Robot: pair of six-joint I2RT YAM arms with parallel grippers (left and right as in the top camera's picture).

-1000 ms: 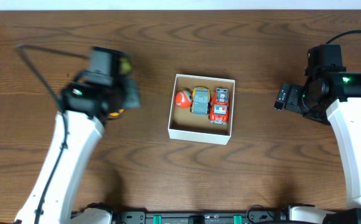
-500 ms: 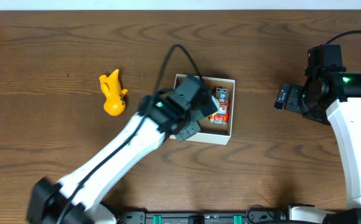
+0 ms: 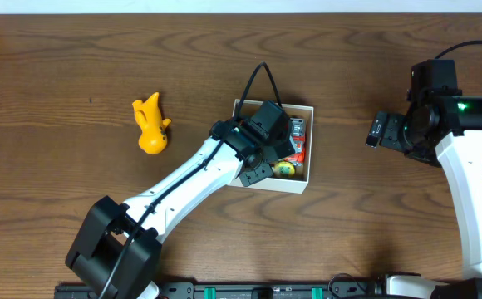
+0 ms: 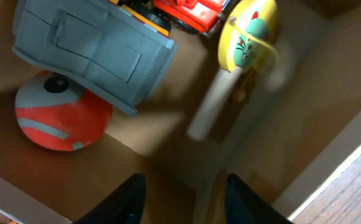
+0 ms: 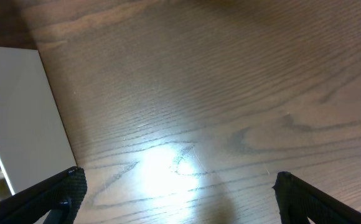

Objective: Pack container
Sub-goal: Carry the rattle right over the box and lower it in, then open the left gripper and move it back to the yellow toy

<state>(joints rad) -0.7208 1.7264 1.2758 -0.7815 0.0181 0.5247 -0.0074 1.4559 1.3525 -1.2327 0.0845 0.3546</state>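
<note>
Overhead, the white cardboard container (image 3: 287, 185) sits mid-tabletop (image 3: 75, 66), and the left arm reaches across it so the wrist hides most of the brown inside. The left tool (image 4: 187, 202) hangs right above the box floor, its fingers spread and holding nothing. Just ahead of its tips lie a blocky grey truck (image 4: 90, 53) resting partly on a glossy orange ball (image 4: 59, 118), a red fire engine (image 4: 190, 12) behind the truck, and a blurred yellow rattle (image 4: 246, 40) on a pale stick beside them. A second ago this arm was far out to the left, covering the smooth yellow duck (image 3: 150, 126); now the duck lies in the open, well behind the tool, and the rattle is new in the box. The right tool (image 5: 180, 199) is parted over bare wood grain, the container's white wall just off to its side.
</note>
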